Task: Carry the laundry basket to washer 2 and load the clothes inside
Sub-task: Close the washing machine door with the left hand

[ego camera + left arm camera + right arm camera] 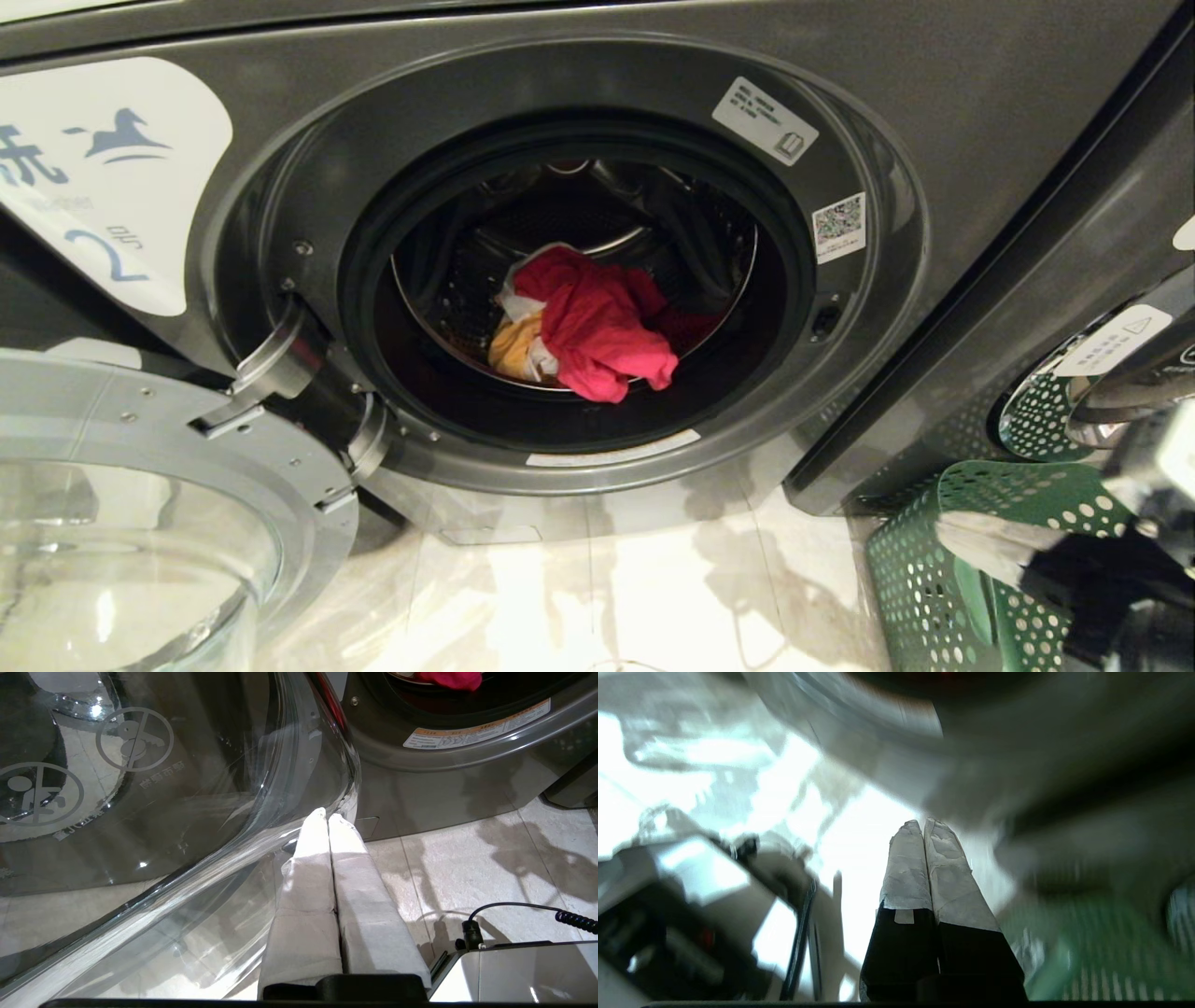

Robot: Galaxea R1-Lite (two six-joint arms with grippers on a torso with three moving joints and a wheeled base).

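Note:
Washer 2 [980,84] is dark grey, with a white horse-and-2 label [112,252]. Its glass door [140,485] hangs open to the left. The clothes lie in the drum: a pink-red garment [602,327], a yellow-orange one [515,347] and a bit of white cloth [518,303]. The green laundry basket [934,579] stands on the floor at the lower right. My right gripper [948,539] hovers over the basket's rim, shut and empty [923,823]. My left gripper [325,814] is shut on nothing, low beside the open door's glass [187,812].
A second grey washer [1102,243] with a chrome-ringed door [1120,383] stands to the right, behind the basket. Pale tiled floor [607,597] lies before washer 2. A corner of my base with a black cable [514,924] shows in the left wrist view.

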